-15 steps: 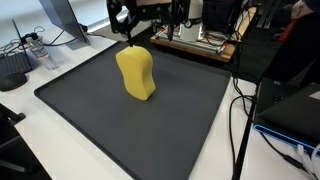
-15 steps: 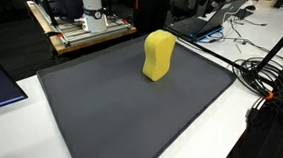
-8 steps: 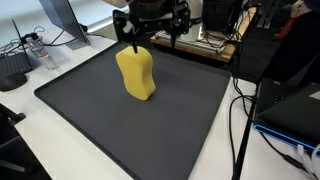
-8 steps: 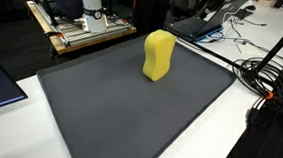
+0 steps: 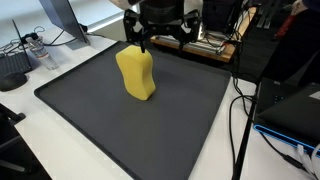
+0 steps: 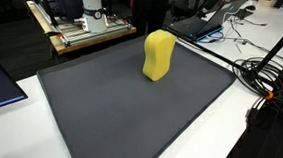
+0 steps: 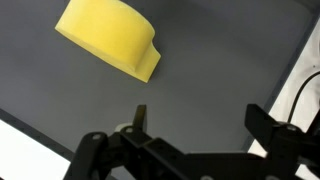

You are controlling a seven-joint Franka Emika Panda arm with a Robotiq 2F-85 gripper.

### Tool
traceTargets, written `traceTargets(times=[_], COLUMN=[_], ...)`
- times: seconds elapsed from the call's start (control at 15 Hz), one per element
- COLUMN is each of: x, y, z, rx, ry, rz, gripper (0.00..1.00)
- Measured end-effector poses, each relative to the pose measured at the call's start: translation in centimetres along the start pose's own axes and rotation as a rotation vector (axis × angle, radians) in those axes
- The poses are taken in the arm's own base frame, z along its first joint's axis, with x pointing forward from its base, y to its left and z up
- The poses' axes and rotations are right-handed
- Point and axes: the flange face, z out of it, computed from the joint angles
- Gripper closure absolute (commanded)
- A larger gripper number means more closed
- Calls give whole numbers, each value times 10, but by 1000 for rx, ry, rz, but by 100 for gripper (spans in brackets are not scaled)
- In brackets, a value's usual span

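A yellow, curvy foam block [image 5: 136, 72] stands upright on a dark grey mat [image 5: 130, 135] in both exterior views, and it also shows as the yellow block [image 6: 158, 54] near the mat's [image 6: 128, 123] far edge. My gripper [image 5: 160, 38] hangs above and just behind the block, apart from it. The wrist view shows the block [image 7: 105, 35] at upper left, lying beyond the fingertips. There my gripper [image 7: 200, 118] is open, with only bare mat [image 7: 220, 50] between the two black fingers [image 7: 140, 116].
A wooden board with metal equipment [image 5: 195, 45] sits behind the mat, also seen as the board [image 6: 85, 30]. Cables [image 6: 267, 73] trail off one side of the mat. A laptop [image 6: 200, 25] and a monitor [image 5: 60, 15] stand nearby on the white table [image 5: 40, 140].
The gripper has come down a little above the yellow block. It stays open, and the block has not moved.
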Motion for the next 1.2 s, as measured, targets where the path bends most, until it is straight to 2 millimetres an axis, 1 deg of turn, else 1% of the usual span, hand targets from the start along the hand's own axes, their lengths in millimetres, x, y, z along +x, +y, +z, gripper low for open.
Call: traceTargets(times=[0.2, 0.53, 0.67, 0.87, 1.07, 1.2], x=[-9, -39, -46, -50, -55, -64], y=[-11, -28, -32, -35, -37, -40], z=[1, 15, 19, 27, 43, 61], rx=[-18, -53, -83, -138, -208, -244], ry=[17, -44, -5, 104, 214, 246], rz=[52, 150, 185, 237, 290, 308], gripper=[0, 0, 0, 0, 0, 0])
